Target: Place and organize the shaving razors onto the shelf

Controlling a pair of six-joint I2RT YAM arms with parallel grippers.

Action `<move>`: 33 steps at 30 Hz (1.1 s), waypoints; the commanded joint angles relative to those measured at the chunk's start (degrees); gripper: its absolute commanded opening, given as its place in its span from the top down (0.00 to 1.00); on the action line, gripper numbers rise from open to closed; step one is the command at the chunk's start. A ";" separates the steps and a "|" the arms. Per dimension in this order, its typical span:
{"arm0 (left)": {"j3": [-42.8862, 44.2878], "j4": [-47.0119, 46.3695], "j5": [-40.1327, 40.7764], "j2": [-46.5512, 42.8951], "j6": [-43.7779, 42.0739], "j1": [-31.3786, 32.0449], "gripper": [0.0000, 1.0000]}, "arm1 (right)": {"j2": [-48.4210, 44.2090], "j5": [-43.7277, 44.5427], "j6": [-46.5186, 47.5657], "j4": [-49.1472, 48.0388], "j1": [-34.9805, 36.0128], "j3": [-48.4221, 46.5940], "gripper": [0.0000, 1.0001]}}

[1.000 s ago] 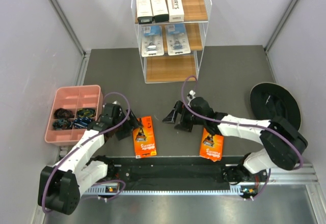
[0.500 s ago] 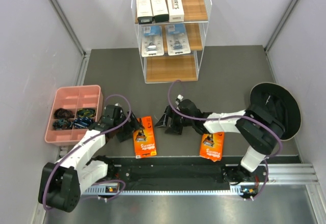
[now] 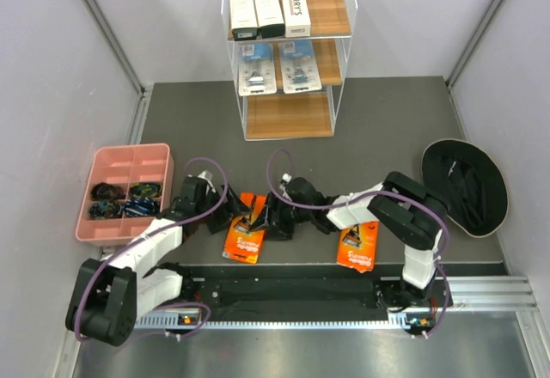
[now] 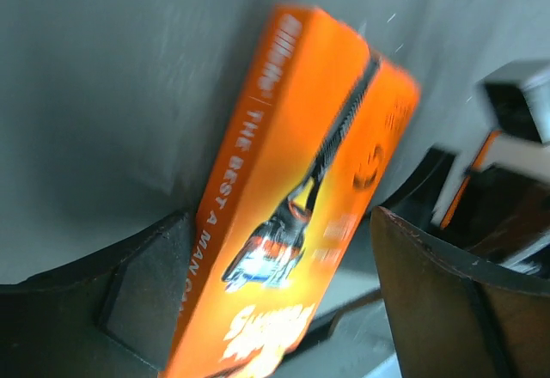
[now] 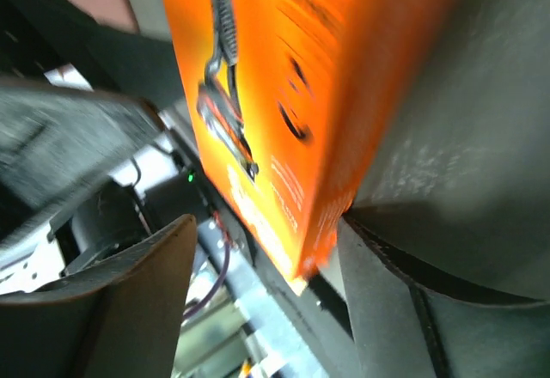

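Observation:
The shelf (image 3: 288,116) stands at the far middle. Three white boxes (image 3: 269,10) lie on its top tier and two blue blister packs (image 3: 277,65) on the middle tier; the bottom tier is bare. One orange card (image 3: 245,239) lies tilted on the table between both grippers. My left gripper (image 3: 225,216) is open at its left edge, and my right gripper (image 3: 268,218) is open at its right edge. In the left wrist view the card (image 4: 301,163) sits between the open jaws (image 4: 275,223). In the right wrist view the card (image 5: 284,69) leans on one finger (image 5: 404,309). A second orange card (image 3: 358,245) lies to the right.
A pink compartment tray (image 3: 94,223) with small dark items stands at the left. A black round object (image 3: 464,187) lies at the right. The arms' base rail (image 3: 292,292) runs along the near edge. Grey walls close in both sides.
My right gripper has swept left from near the second card to the first card's right edge. The first card has turned slightly. My left gripper has edged toward it.

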State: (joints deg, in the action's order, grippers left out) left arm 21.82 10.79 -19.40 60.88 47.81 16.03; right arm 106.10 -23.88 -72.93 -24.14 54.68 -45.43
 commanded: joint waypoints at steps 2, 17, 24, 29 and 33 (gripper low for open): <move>-4.07 -5.95 -8.46 -0.50 5.61 4.71 0.16 | 2.71 0.59 -3.80 -11.27 3.33 -0.63 0.38; -5.30 3.97 -7.76 -17.89 15.03 15.69 0.20 | -10.39 2.52 -3.63 -8.73 3.33 8.25 0.40; -8.36 13.64 -7.06 -23.00 15.64 18.59 0.20 | -18.73 2.69 -2.40 -2.06 3.42 12.38 0.40; -12.94 17.16 -7.94 -28.43 17.22 18.77 0.21 | -22.61 3.31 0.33 4.44 3.25 13.35 0.40; -14.79 21.64 -7.06 -33.45 17.58 18.95 0.21 | -22.52 2.26 0.68 4.11 3.33 14.14 0.41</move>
State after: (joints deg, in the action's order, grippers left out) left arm 8.03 27.55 -25.28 32.08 63.83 34.65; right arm 84.49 -21.87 -73.87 -19.33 57.98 -31.18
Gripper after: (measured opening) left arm 0.788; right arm 0.597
